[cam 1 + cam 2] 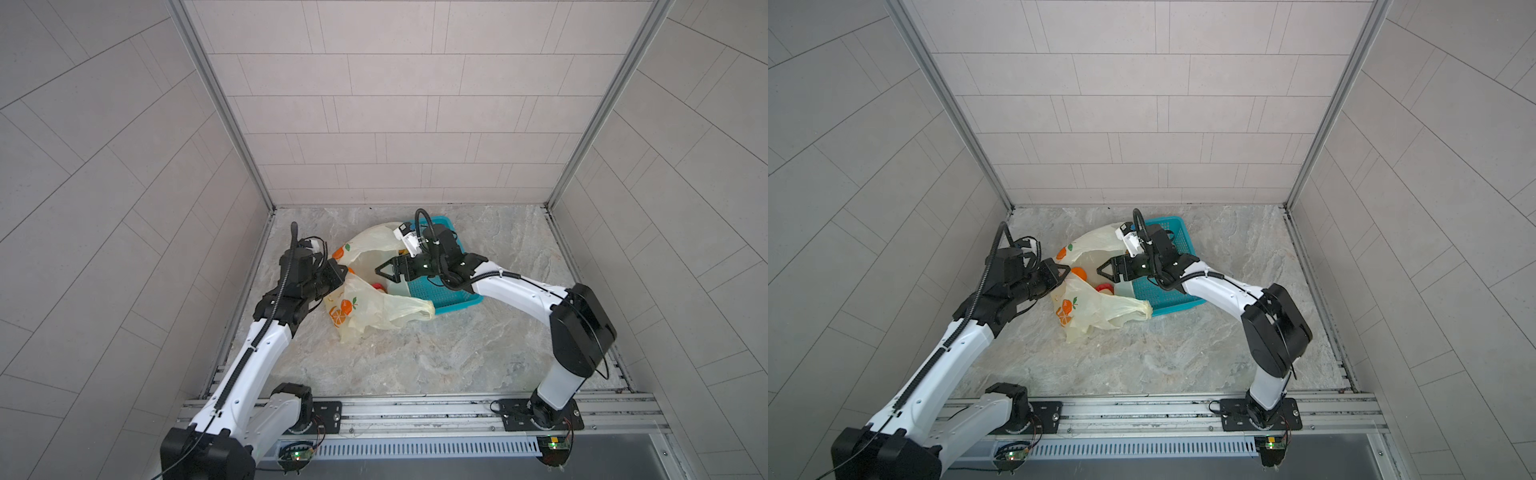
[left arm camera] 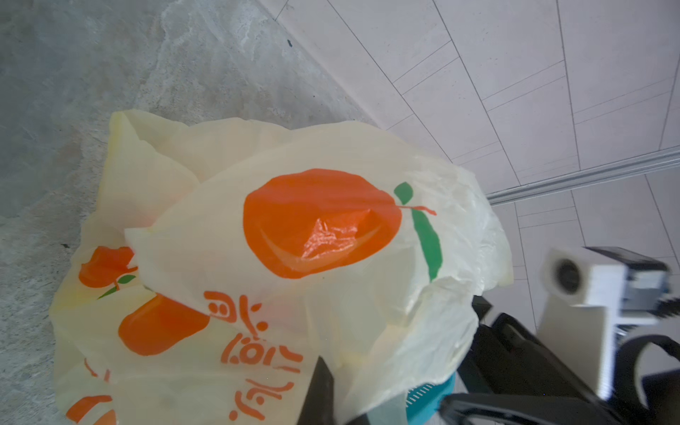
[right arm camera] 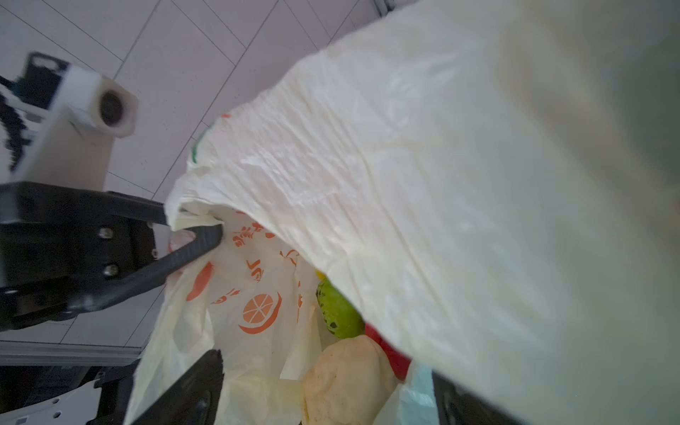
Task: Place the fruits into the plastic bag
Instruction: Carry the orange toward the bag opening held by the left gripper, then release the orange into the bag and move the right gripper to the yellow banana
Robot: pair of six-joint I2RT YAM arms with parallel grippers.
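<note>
Two arms meet at the plastic bag [image 1: 374, 307], which lies crumpled on the tabletop [image 1: 415, 357] toward the far edge, a little left of the middle. Its right side rests against the teal basket [image 1: 457, 297], which stands just beside it and nearer the far edge's centre. The bag's mouth faces to the right and gapes wide.

At the mouth's left side, the left gripper [image 1: 341, 269] has its jaws pressed together on the bag's rim. The right wrist view shows them pinching a fold of the thin film and holding that edge up. The left wrist view shows mostly the bag's upper flap with its large printed orange.

From the basket side, the right gripper [image 1: 377, 270] reaches into the opening with its jaws apart and nothing between them. In the right wrist view its dark fingers [image 3: 206, 386] stand wide, one at each side of the bag's interior.

Three fruits lie together inside the bag, below the right gripper: a green bumpy fruit [image 3: 336, 312], a red fruit [image 3: 390, 353] beside it, and a pale yellow round fruit [image 3: 346, 375] touching the red one. In both top views only the red fruit [image 1: 1104, 287] shows clearly through the mouth.
</note>
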